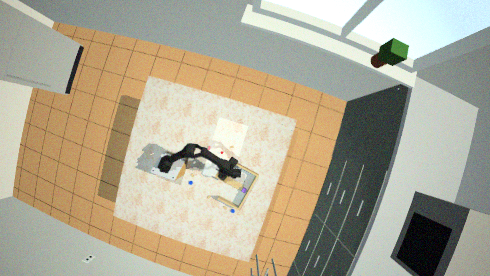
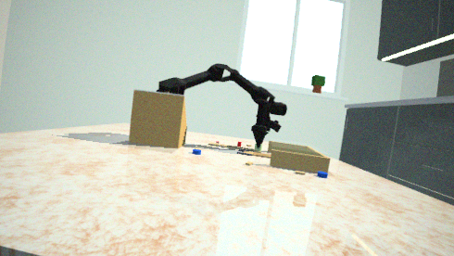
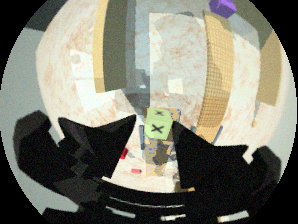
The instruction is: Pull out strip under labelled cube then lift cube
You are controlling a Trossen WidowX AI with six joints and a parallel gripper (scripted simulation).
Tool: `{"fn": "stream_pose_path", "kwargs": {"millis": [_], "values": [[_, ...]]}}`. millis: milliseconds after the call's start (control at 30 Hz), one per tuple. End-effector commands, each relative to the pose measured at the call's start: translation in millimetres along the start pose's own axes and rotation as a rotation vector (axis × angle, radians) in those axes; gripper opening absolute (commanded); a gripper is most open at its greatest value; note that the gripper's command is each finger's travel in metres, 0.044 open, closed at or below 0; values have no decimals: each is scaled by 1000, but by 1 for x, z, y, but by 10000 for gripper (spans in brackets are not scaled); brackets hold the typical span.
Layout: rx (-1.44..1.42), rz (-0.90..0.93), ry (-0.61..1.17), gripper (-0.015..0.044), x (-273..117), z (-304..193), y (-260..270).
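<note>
The labelled cube is pale green with a black X on top. It lies on a tan strip on the table. My gripper points straight down over the cube. Its fingers are half open, one on each side of the cube, and I see no grip on it. The arm hides the cube in the overhead view.
A purple cube lies in the low wooden tray to the right. The arm's tan box base stands to the left. Blue markers and a red piece lie nearby.
</note>
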State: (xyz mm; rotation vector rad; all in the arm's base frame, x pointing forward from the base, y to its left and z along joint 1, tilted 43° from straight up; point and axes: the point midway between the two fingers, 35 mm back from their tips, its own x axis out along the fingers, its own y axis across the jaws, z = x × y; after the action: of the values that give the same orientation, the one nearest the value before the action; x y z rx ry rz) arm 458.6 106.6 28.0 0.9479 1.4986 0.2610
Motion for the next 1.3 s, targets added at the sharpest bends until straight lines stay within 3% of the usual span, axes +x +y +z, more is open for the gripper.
{"fn": "stream_pose_path", "kwargs": {"millis": [0, 400, 500, 833, 967, 1267], "values": [[13, -8, 10, 250, 10, -3, -4], [13, -8, 10, 250, 11, -3, -4], [4, -2, 8, 171, 10, -2, -2], [4, -2, 8, 105, 10, -2, -2], [4, -3, 8, 0, 8, -4, -3], [10, -8, 10, 0, -16, -27, -21]]}}
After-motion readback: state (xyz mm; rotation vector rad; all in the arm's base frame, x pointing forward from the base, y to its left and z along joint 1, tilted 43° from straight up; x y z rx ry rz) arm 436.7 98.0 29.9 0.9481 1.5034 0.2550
